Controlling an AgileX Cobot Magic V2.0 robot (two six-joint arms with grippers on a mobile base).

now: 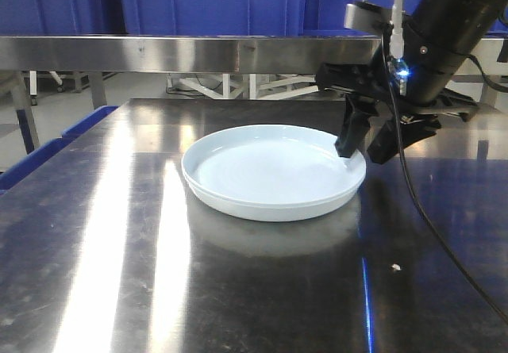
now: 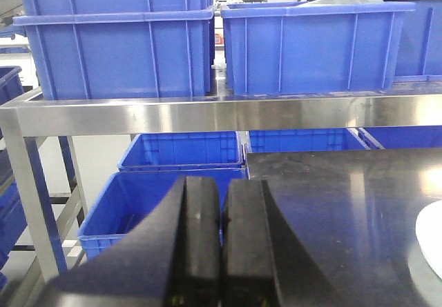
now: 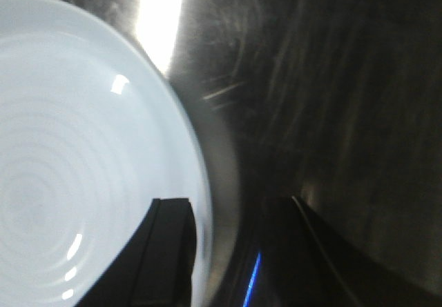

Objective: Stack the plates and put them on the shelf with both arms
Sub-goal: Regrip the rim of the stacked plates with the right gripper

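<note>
The pale bluish-white plates (image 1: 274, 170) sit mid-table; a faint line round the side wall suggests one nested in the other. My right gripper (image 1: 365, 148) is open astride their right rim, one finger inside the plate and the other outside over the table. In the right wrist view the rim (image 3: 200, 183) runs between the two black fingers (image 3: 169, 252) of that gripper (image 3: 231, 252). My left gripper (image 2: 221, 245) is shut with nothing in it, facing the steel shelf rail (image 2: 207, 114). A sliver of plate (image 2: 431, 241) shows at that view's right edge.
The shelf's long front rail (image 1: 190, 53) runs behind the dark steel table (image 1: 119, 250). Blue crates (image 2: 117, 45) stand on the tier above the rail, and more blue crates (image 2: 138, 210) sit below it, left of the table. A black cable (image 1: 429, 218) trails from the right arm.
</note>
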